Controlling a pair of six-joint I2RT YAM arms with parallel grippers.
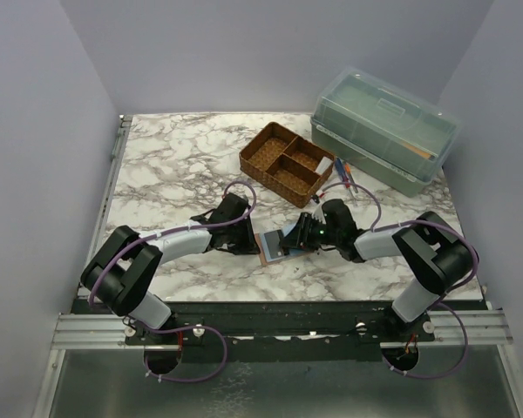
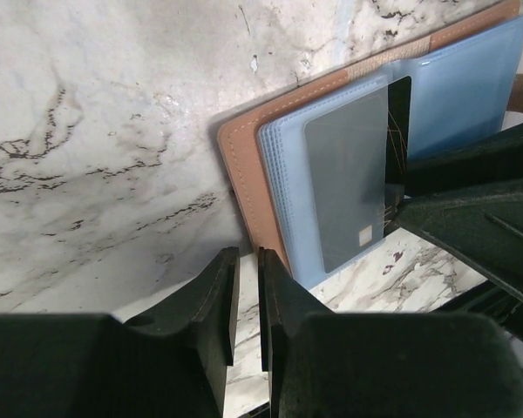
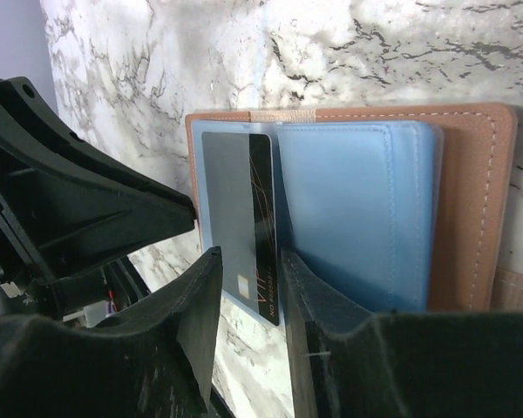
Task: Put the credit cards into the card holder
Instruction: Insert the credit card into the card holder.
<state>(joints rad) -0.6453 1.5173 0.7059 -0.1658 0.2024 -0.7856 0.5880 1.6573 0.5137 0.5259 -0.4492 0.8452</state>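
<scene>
Right gripper is hovering open astride the credit card, lying twelve-to-six half inside the card holder. Left gripper, barely ajar, is idling at nine o'clock.

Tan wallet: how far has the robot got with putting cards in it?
Done: the tan folding wallet lies open on the marble table. In hand: one dark chip card sits partly in a blue pocket, its end between the fingers of the right claw. Left: pushing it fully in.
</scene>
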